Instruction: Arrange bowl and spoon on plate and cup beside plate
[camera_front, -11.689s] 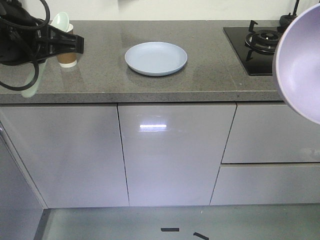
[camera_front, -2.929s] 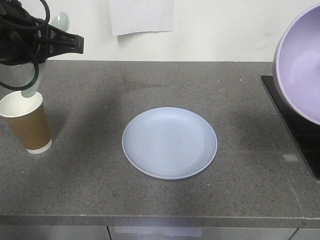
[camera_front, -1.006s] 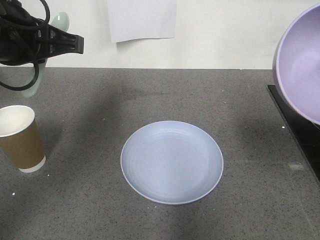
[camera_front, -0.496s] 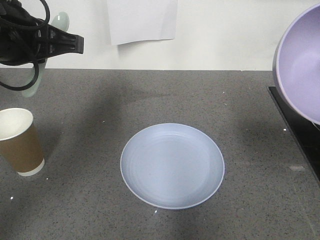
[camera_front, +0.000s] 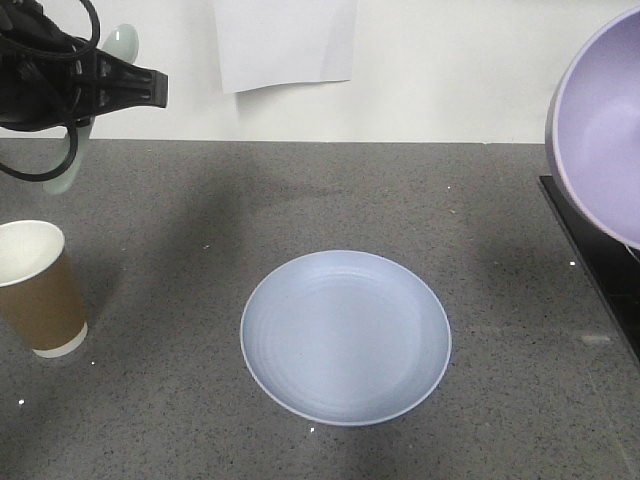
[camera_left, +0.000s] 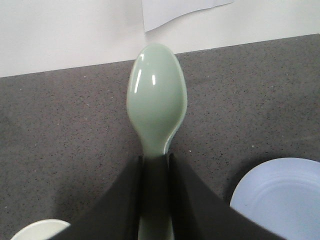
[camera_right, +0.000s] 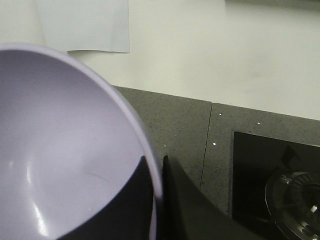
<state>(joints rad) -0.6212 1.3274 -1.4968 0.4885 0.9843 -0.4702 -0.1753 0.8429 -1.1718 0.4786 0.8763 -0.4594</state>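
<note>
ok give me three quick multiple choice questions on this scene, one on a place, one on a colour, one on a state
1. In the front view, where is the cup relative to the plate?
A) on it
B) left of it, apart
C) behind it, touching

2. What colour is the bowl?
A) lavender
B) red
C) black

3. What state is the left claw in?
A) open, empty
B) shut on the spoon
C) shut on the cup

Answers:
1 B, bare counter shows between cup and plate.
2 A, its inside is pale purple in both views.
3 B, the left wrist view shows it clamping the spoon's handle from both sides.
</note>
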